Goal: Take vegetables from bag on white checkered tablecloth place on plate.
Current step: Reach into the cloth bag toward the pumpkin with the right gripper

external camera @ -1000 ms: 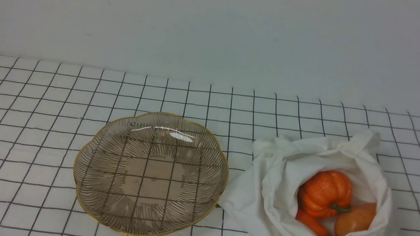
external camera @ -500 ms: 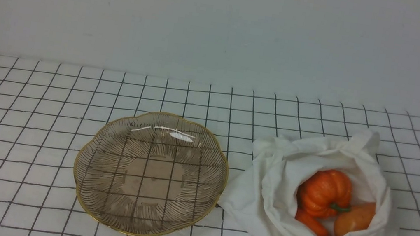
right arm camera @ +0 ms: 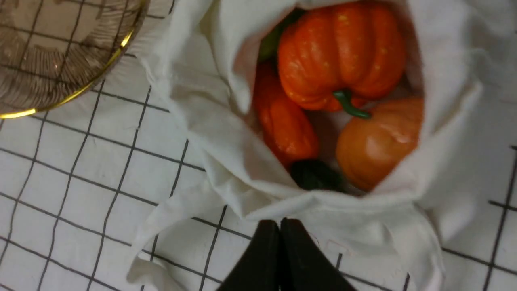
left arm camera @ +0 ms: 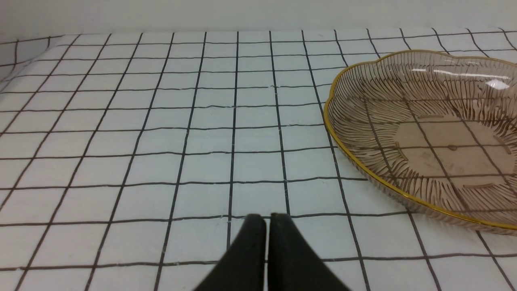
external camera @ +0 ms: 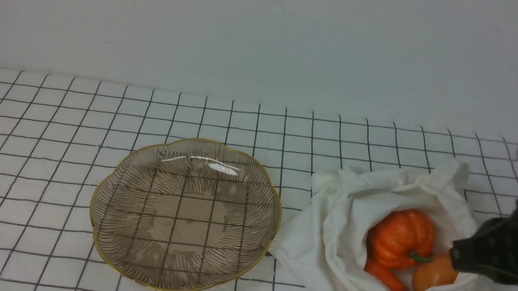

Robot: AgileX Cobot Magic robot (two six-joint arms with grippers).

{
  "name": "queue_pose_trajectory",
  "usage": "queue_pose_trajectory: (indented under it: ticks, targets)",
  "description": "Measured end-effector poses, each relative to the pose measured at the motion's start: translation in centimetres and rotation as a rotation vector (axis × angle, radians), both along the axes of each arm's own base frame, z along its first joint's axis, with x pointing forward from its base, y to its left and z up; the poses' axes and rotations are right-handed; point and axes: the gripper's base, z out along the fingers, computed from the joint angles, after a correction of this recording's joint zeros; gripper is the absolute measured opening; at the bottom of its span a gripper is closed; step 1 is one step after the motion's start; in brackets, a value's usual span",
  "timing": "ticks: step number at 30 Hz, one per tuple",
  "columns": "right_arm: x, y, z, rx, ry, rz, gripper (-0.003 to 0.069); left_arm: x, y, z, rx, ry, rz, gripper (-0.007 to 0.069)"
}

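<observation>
In the front view, the right gripper (external camera: 456, 254) has come into sight beside the white bag (external camera: 344, 230), overlapping its opening. Dark lettering near the bag's lower front is cut off and unreadable. The pumpkin (external camera: 403, 239), carrot (external camera: 384, 276) and orange-tan piece (external camera: 435, 274) lie inside; the gripper covers part of the rim. The glass plate (external camera: 186, 222) sits left of the bag on the checkered tablecloth (external camera: 27, 183).

In the left wrist view, the left gripper (left arm camera: 267, 218) has its tips nearly together, holding nothing; the plate is cropped.

In the right wrist view, the right gripper is closed and empty. A dark green piece (right arm camera: 317, 174) and another green one (right arm camera: 274, 40) are partly hidden.
</observation>
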Motion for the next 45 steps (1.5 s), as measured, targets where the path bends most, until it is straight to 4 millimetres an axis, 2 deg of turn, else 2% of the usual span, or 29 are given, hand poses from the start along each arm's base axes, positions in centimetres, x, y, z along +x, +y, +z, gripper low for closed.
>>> queue_pose_trajectory:
  ticks: [1,5,9,12,13,15,17,19,23,27,37,45]
  targets:
    - [1.3,0.8,-0.4,-0.023,0.016,-0.003,-0.001,0.0,0.0,0.0,0.0,0.0,0.0,-0.0008]
    - [3.4,1.7,-0.8,-0.069,0.026,-0.048,0.0001,0.0,0.0,0.0,0.0,0.0,0.0,-0.0008]
    - [5.5,2.1,-1.8,-0.109,0.032,-0.104,0.005,0.0,0.0,0.0,0.0,0.0,0.0,-0.0008]
    - [6.8,2.3,-2.6,-0.131,0.027,-0.11,0.013,0.0,0.0,0.0,0.0,0.0,0.0,-0.0008]
    - [7.4,2.4,-3.3,-0.134,0.042,-0.115,0.0198,0.0,0.0,0.0,0.0,0.0,0.0,-0.0008]
    - [7.9,2.6,-4.0,-0.132,0.057,-0.13,0.0281,0.0,0.0,0.0,0.0,0.0,0.0,-0.0008]
    - [8.5,2.7,-4.8,-0.124,0.079,-0.163,0.0396,0.0,0.0,0.0,0.0,0.0,0.0,-0.0008]
    - [8.9,2.8,-5.9,-0.132,0.107,-0.201,0.054,0.0,0.0,0.0,0.0,0.0,0.0,-0.0008]
    - [9.3,2.6,-7.0,-0.16,0.132,-0.242,0.0664,0.0,0.0,0.0,0.0,0.0,0.0,-0.0008]
    - [9.6,2.6,-7.1,-0.147,0.119,-0.271,0.0689,0.0,0.0,0.0,0.0,0.0,0.0,-0.0008]
    - [10.2,2.8,-6.9,-0.118,0.063,-0.277,0.0691,0.0,0.0,0.0,0.0,0.0,0.0,-0.0008]
    - [10.7,3.1,-8.6,-0.129,0.104,-0.271,0.0691,0.0,0.0,0.0,0.0,0.0,0.0,-0.0008]
